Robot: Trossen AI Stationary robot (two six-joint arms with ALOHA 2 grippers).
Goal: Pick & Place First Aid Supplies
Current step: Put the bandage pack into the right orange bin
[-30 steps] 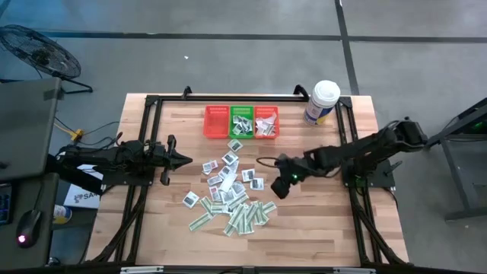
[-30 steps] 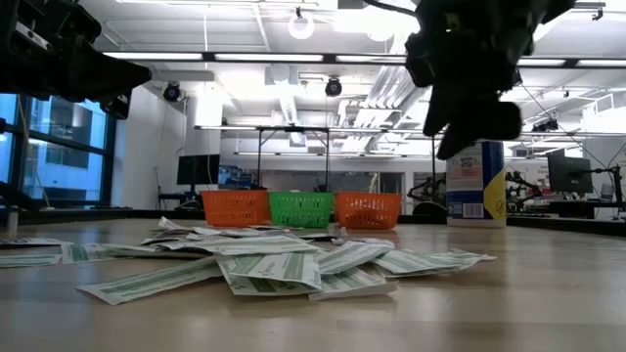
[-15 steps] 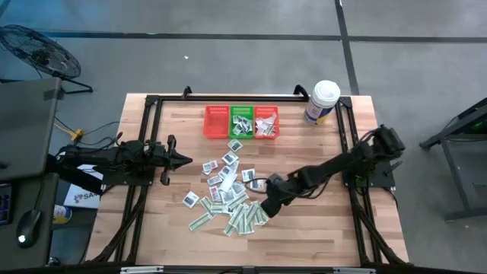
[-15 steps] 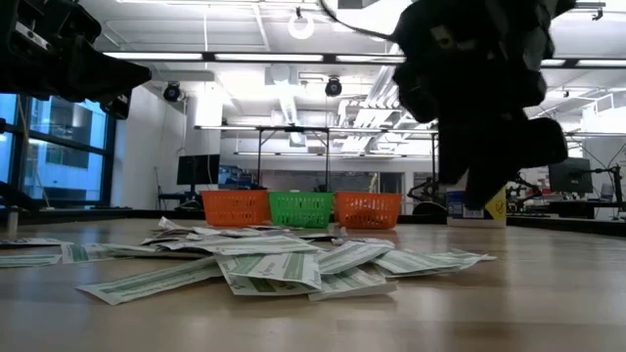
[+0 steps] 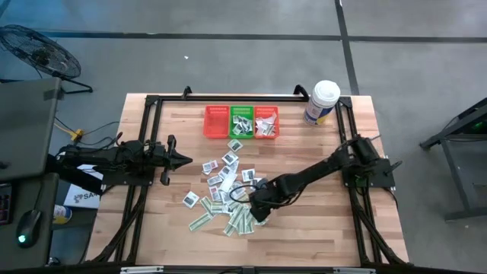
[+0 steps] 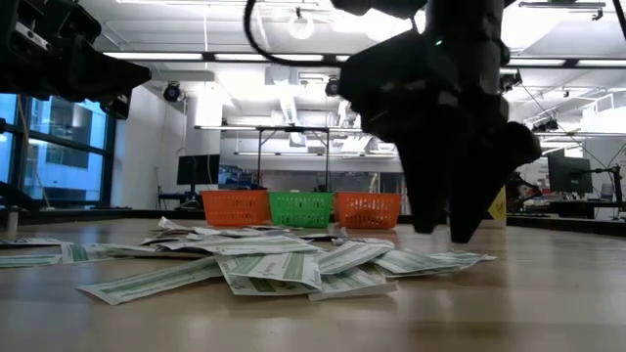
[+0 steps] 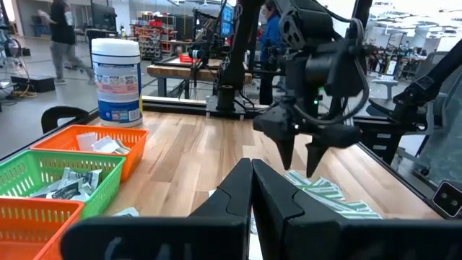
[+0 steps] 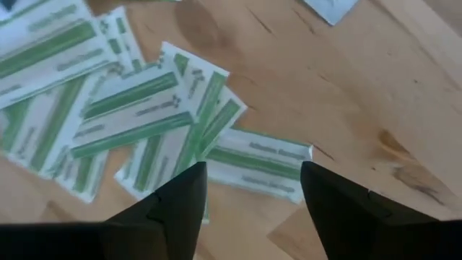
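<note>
- Hovering at about five o'clock of the packet pile (image 5: 228, 199) in the high view, the right pincer (image 5: 259, 211) should drop straight onto one edge strip; the left pincer (image 5: 185, 160) waits at nine o'clock of the bench (image 5: 319, 228).
- Low view: its spread fingers hang just above the strips (image 6: 421, 262).
- Left wrist view: the left pincer is clenched and empty.
- Right wrist view: the released jaws straddle one green-and-white strip (image 8: 256, 162); centre it before closing.
</note>
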